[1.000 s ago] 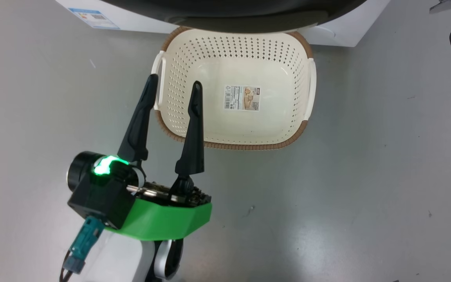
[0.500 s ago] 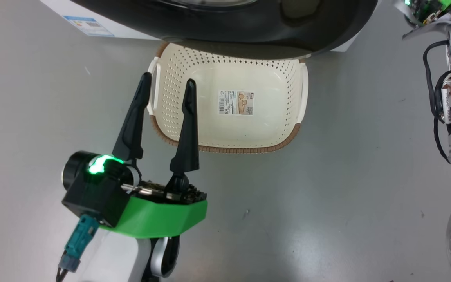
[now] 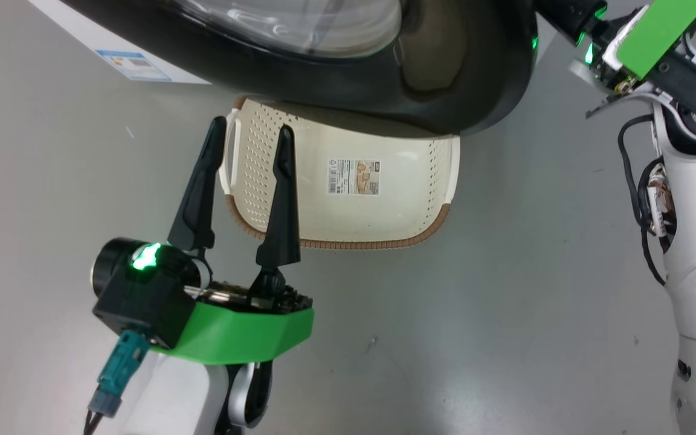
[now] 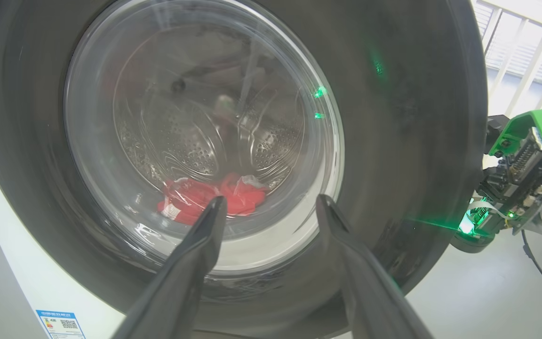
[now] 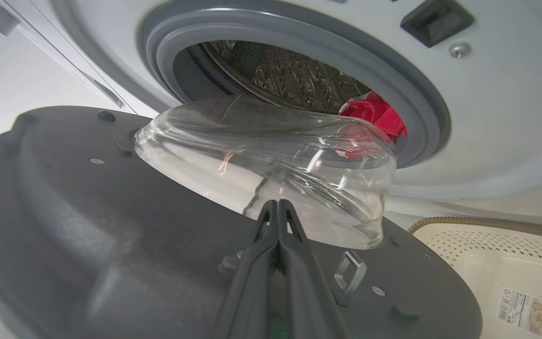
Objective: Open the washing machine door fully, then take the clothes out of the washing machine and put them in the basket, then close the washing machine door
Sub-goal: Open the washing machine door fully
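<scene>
Lower left of the head view, left claw (image 3: pixel 252 125): I hold its long dark fingers spread wide and empty. If I reach early, I judge they clip the door swinging above them.
Centre, basket (image 3: pixel 354 243): cream perforated plastic with a brown woven-look rim, on the smooth grey floor (image 3: pixel 505 302). The door overhangs its far half, so clothes dropped there could miss.
Top, washing machine door (image 3: pixel 444 90): partly open, with a glossy black rim and a bulging glass bowl (image 3: pixel 299 24).
Right wrist view, right claw (image 5: pixel 275 203): fingers pressed together, nothing held, tips at the door's matt inner face. Whether they touch it I cannot tell, and slick plastic might let them slide.
Beyond, washing machine (image 5: pixel 487 117): grey rubber gasket (image 5: pixel 417 101) and perforated steel drum (image 5: pixel 290 70). The clothes (image 5: pixel 374 113), soft red fabric, lie inside near the mouth.
</scene>
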`<state>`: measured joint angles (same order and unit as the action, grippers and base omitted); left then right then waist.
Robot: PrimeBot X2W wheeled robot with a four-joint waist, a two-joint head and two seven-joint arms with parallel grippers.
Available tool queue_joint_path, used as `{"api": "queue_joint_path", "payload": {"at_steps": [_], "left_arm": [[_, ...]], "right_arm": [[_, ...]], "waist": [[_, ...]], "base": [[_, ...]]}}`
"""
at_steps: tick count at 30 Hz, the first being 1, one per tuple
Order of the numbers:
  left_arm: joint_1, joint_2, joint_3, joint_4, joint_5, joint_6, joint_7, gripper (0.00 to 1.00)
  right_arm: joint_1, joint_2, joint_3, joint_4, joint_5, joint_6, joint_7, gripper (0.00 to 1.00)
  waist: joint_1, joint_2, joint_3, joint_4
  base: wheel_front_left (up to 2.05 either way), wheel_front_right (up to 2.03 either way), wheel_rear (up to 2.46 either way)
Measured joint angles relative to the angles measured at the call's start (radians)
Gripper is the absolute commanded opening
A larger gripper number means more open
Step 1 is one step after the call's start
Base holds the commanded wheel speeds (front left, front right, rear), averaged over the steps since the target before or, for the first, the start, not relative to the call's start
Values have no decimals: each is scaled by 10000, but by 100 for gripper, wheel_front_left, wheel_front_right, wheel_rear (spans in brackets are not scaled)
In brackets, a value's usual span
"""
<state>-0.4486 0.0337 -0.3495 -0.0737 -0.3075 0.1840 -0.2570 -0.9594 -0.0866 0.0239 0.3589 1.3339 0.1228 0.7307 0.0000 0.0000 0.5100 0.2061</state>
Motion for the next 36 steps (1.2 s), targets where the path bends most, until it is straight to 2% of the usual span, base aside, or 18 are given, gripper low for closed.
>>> {"api": "queue_joint_path", "payload": {"at_steps": [18,36], "left_arm": [[650,4,207,221,2,-88,2,100],[1742,12,493,485,12,-184,2,100]], "right_arm": [[1706,90,606,-826,320,0,276,0],[3449,159,1312,-1183,840,0,-19,0]], "waist": [[0,0,-1031,57],[0,0,-2182,493]], "base": [[0,0,0],[0,0,0]]}}
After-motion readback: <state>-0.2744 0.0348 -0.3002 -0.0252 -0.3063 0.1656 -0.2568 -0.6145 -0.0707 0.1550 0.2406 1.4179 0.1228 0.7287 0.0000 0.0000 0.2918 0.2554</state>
